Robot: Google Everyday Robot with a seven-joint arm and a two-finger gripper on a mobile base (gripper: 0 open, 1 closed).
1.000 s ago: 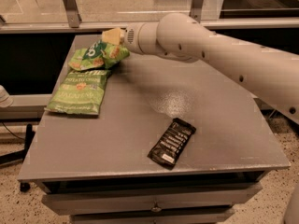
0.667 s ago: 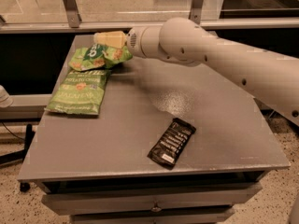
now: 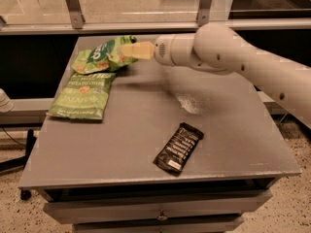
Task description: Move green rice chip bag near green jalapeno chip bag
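Observation:
The green rice chip bag (image 3: 99,55) is bright green and puffy, at the back left of the grey table (image 3: 146,125). Its near edge touches the top of the green jalapeno chip bag (image 3: 85,93), a flat light green bag lying just in front of it. My gripper (image 3: 127,50) reaches in from the right at the end of the white arm (image 3: 218,50). It is open at the right edge of the rice chip bag, and that side is slightly raised.
A black snack bar (image 3: 178,148) lies on the front centre-right of the table. A metal rail and glass panels (image 3: 146,25) run behind the table's back edge. The floor drops away at the left and front edges.
My gripper has shifted a little to the right. The right side of the rice chip bag is still slightly raised. The jalapeno bag and the black bar have not moved.

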